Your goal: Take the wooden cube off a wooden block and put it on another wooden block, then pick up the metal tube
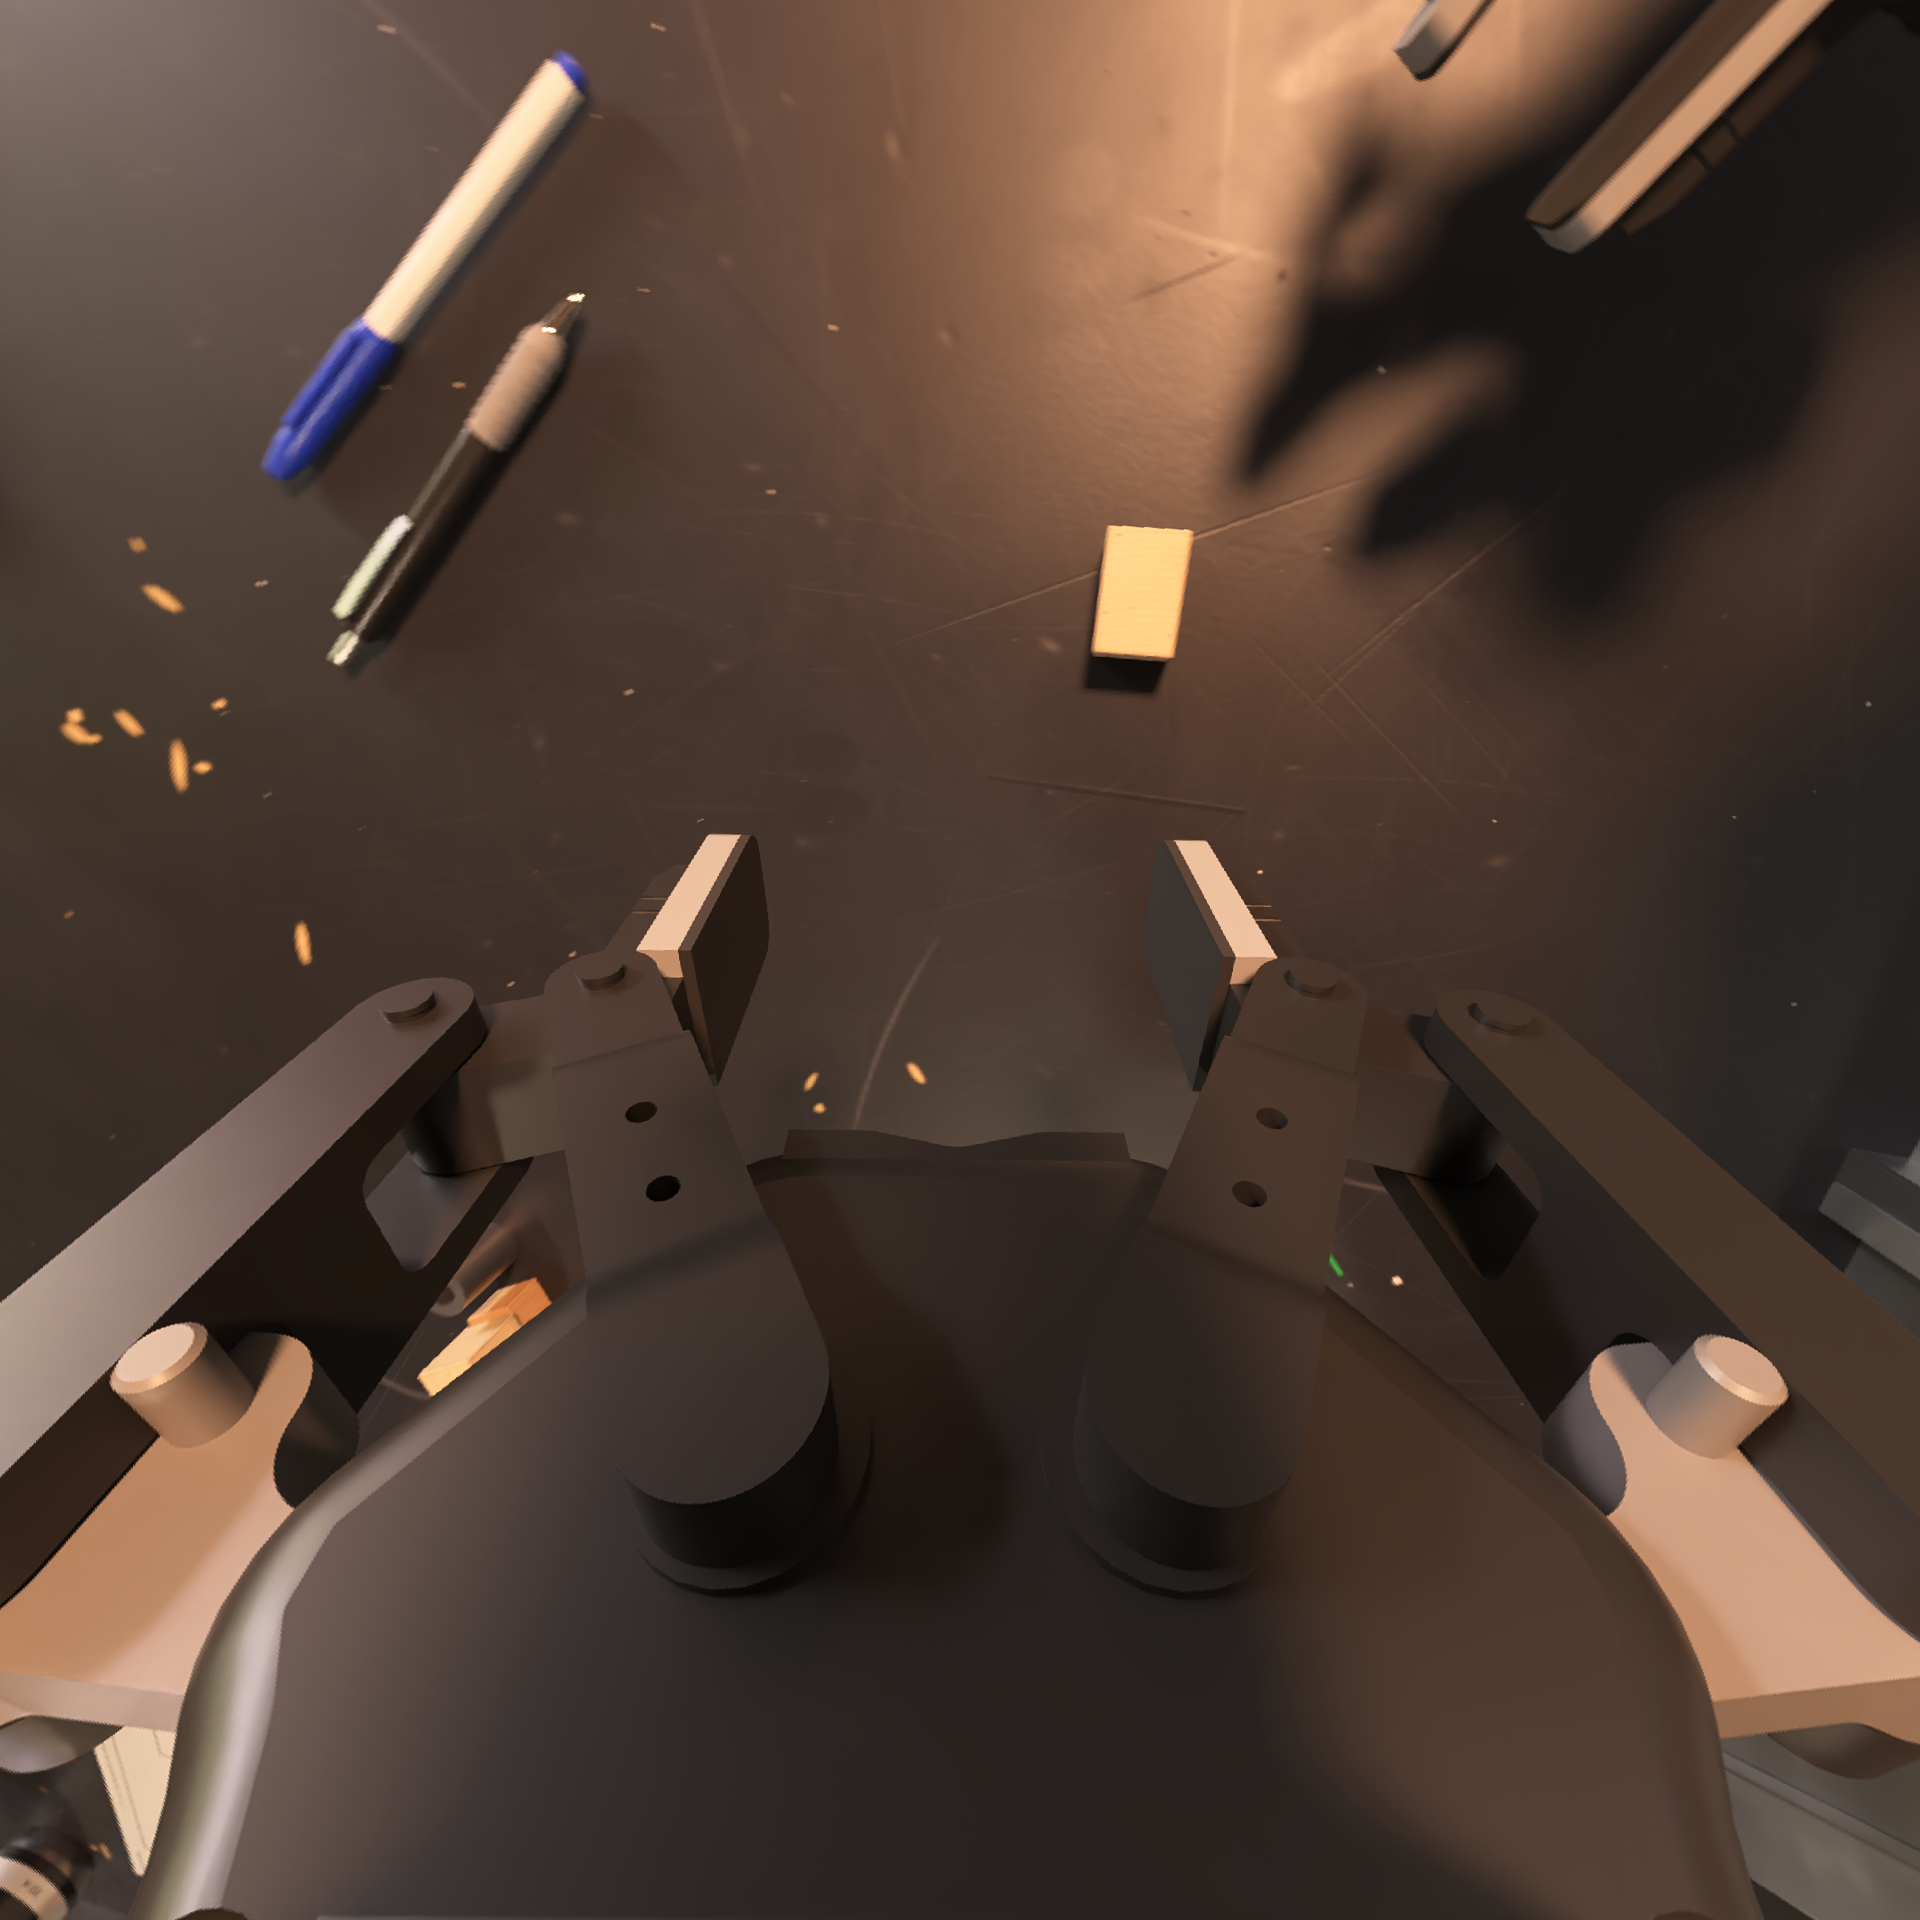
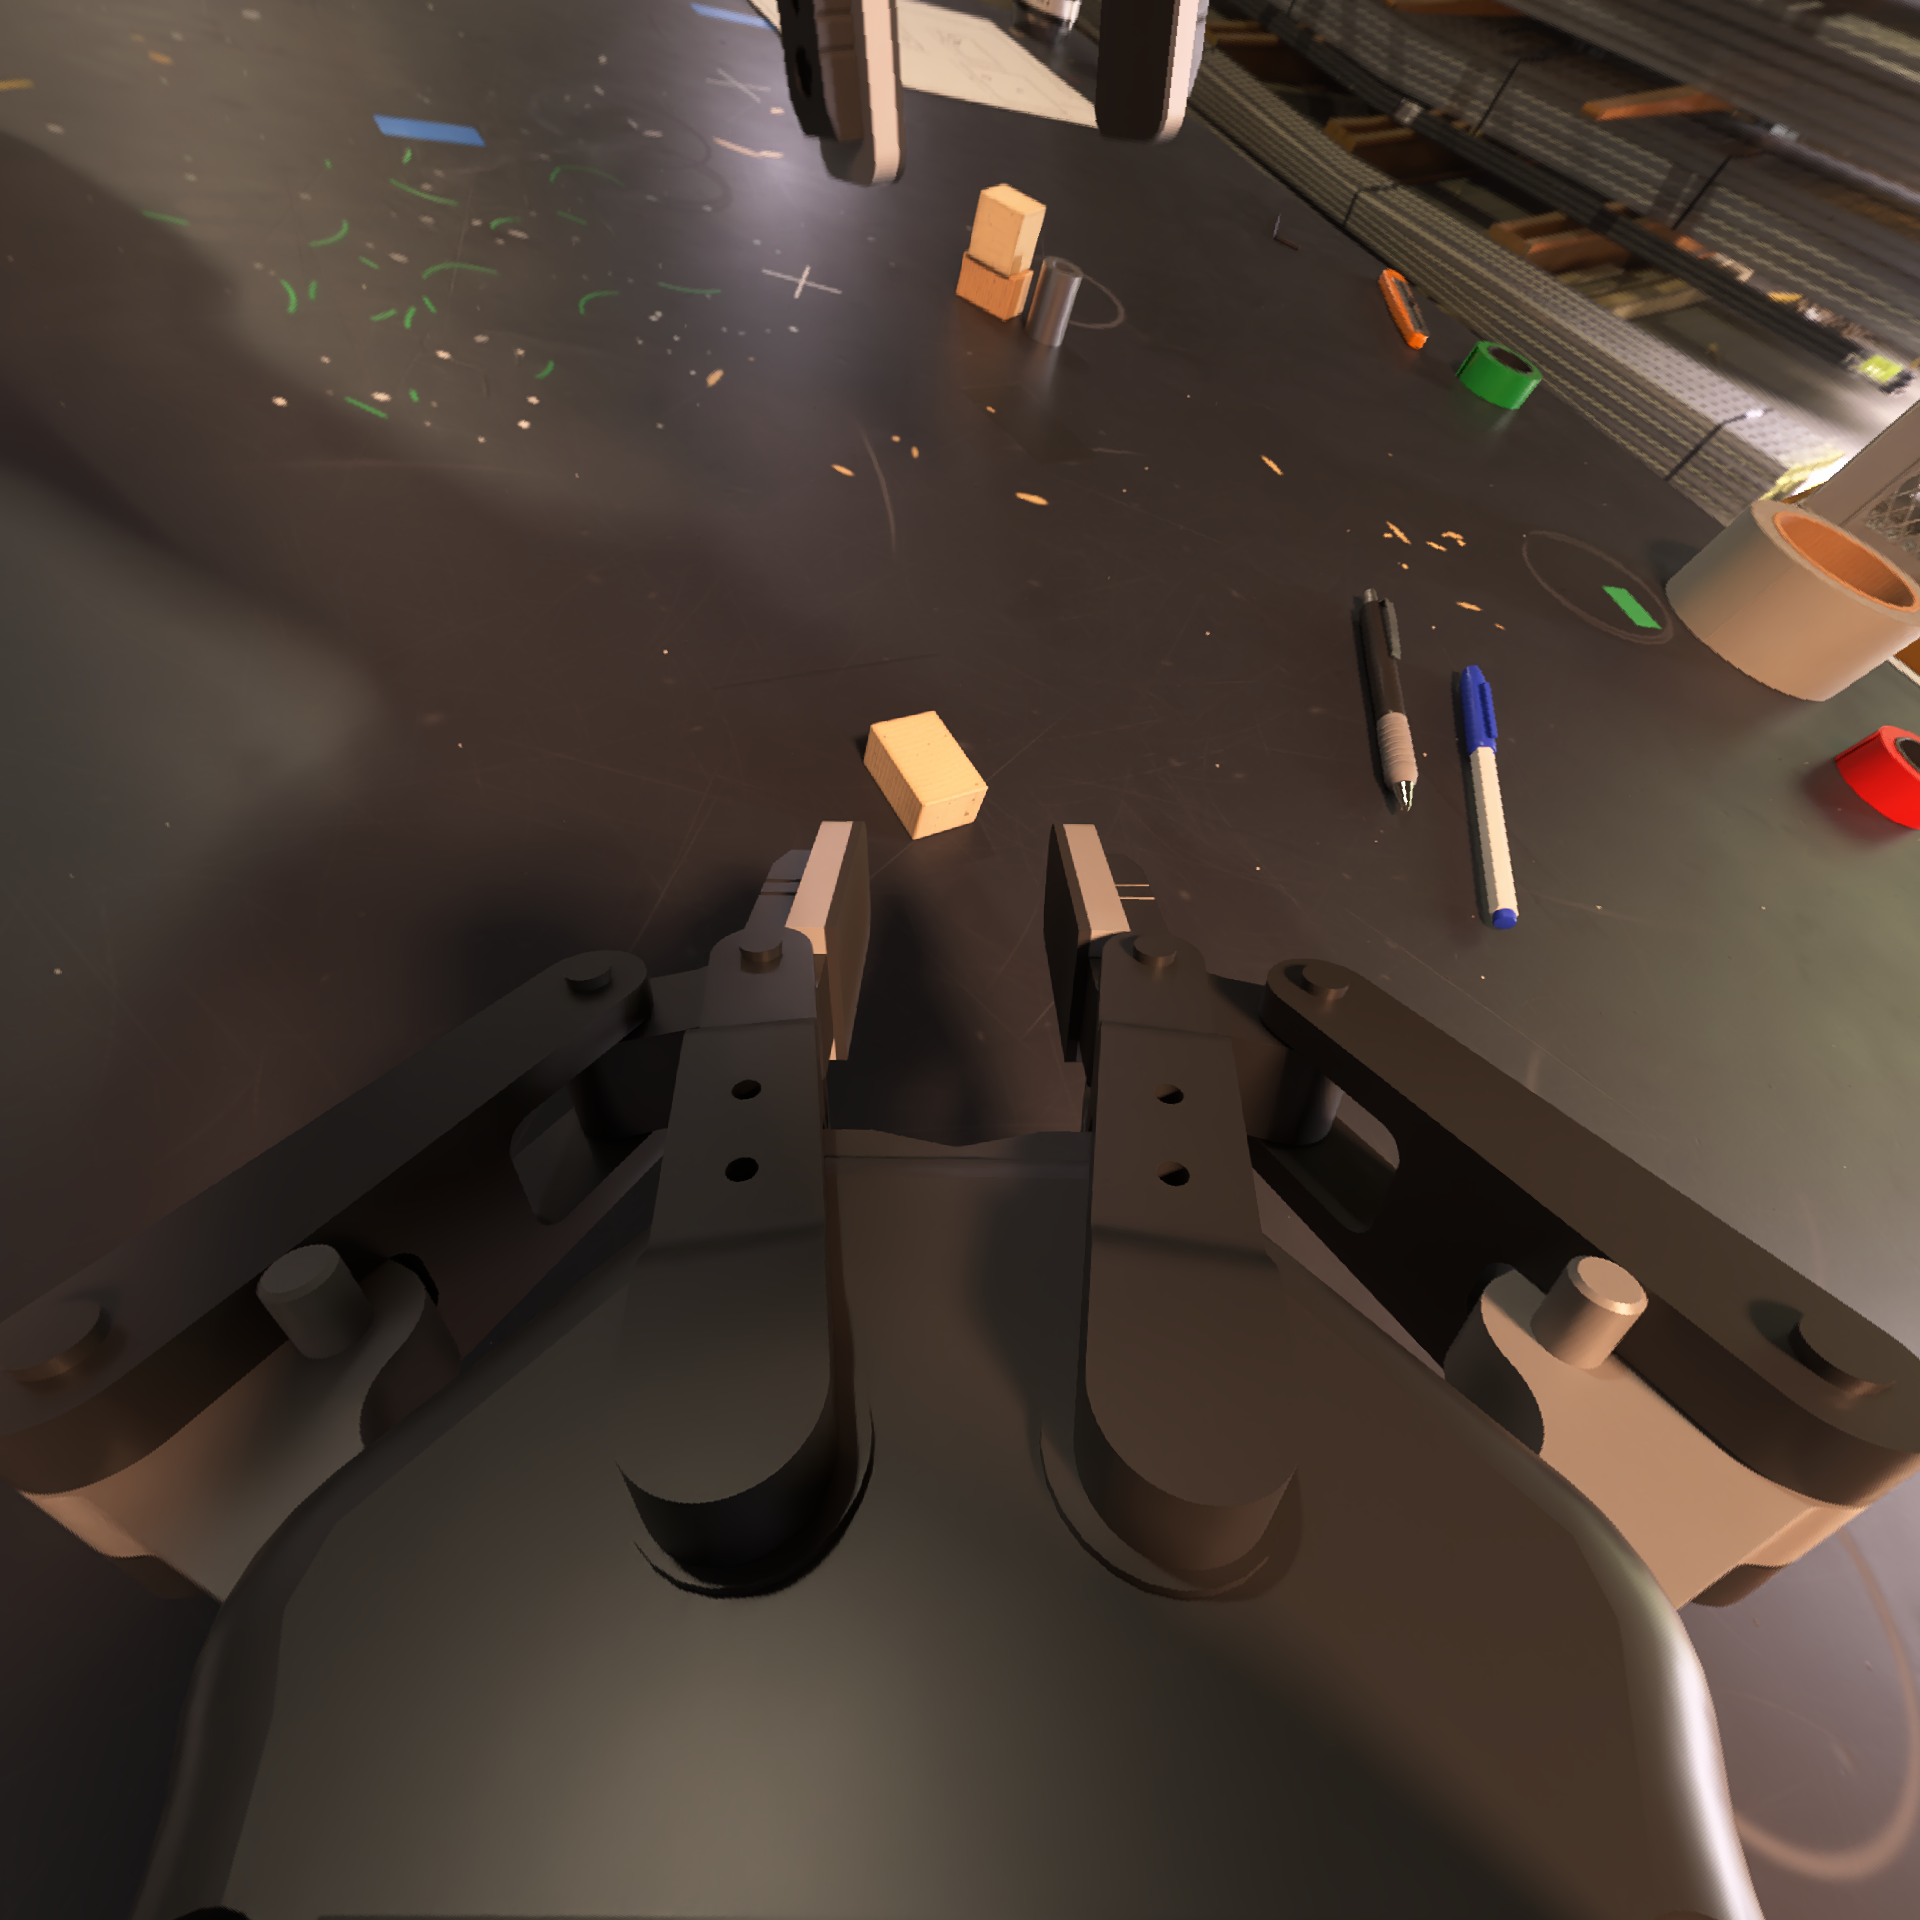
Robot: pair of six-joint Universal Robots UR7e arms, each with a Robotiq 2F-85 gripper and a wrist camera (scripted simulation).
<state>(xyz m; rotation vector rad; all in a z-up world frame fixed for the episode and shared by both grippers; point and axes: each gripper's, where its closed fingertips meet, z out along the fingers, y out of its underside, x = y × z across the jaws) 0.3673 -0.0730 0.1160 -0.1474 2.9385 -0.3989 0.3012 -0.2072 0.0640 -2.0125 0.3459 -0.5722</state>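
Currently both grippers are hanging released above the dark scratched table (image 2: 520, 644).
Upper centre of the right wrist view, the pale wooden cube (image 2: 1008, 227) is sitting on a wooden block (image 2: 992, 286), touching the grey metal tube (image 2: 1051, 299); the lone flat wooden block (image 2: 925, 773) is lying just ahead of the right gripper (image 2: 956, 914), while the left gripper (image 1: 961, 935) is holding nothing.

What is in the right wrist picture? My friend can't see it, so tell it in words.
The open right gripper hovers over a dark table, close to a lone wooden block. Farther off, a wooden cube sits on another block beside a metal tube; two pens lie to the right.
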